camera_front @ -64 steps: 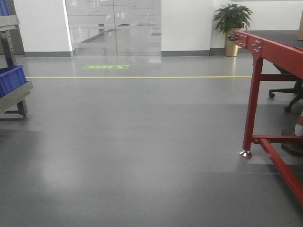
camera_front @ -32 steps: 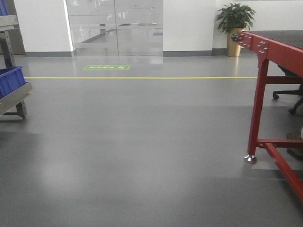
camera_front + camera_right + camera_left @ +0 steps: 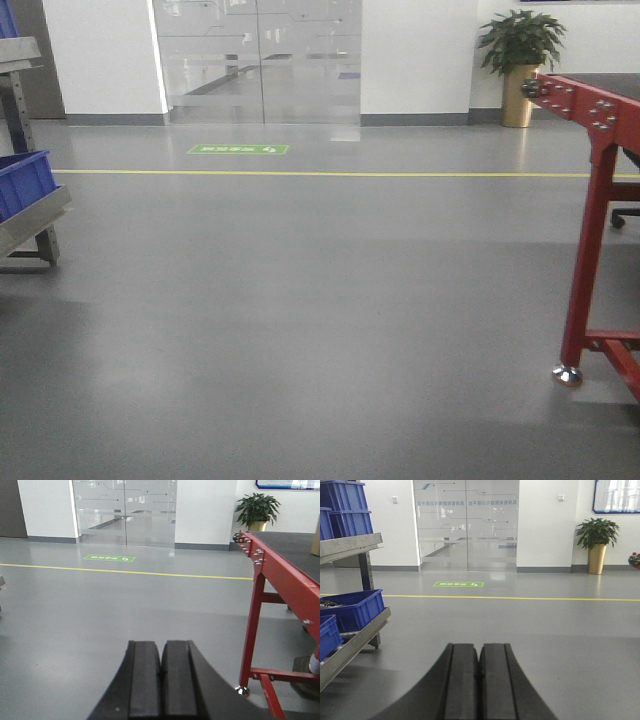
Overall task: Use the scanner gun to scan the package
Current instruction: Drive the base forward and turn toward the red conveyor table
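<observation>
The edge of a brown box, likely the package, shows on the red table in the right wrist view; the scanner gun shows in no view. In the left wrist view my left gripper (image 3: 479, 647) is shut, its two black fingers pressed together with nothing between them, pointing out over bare grey floor. In the right wrist view my right gripper (image 3: 161, 644) is shut and empty too, held above the floor just left of a red table (image 3: 280, 577). Neither gripper appears in the front view.
A red-framed table (image 3: 598, 120) with a dark top stands at the right, its foot (image 3: 567, 375) on the floor. A metal rack (image 3: 355, 630) with blue bins (image 3: 352, 610) stands at the left. Ahead lie a yellow floor line (image 3: 320, 173), glass doors (image 3: 260, 60) and a potted plant (image 3: 522, 55).
The front view has swung left: the red table has slid toward the right edge, and the doors and plant have shifted right.
</observation>
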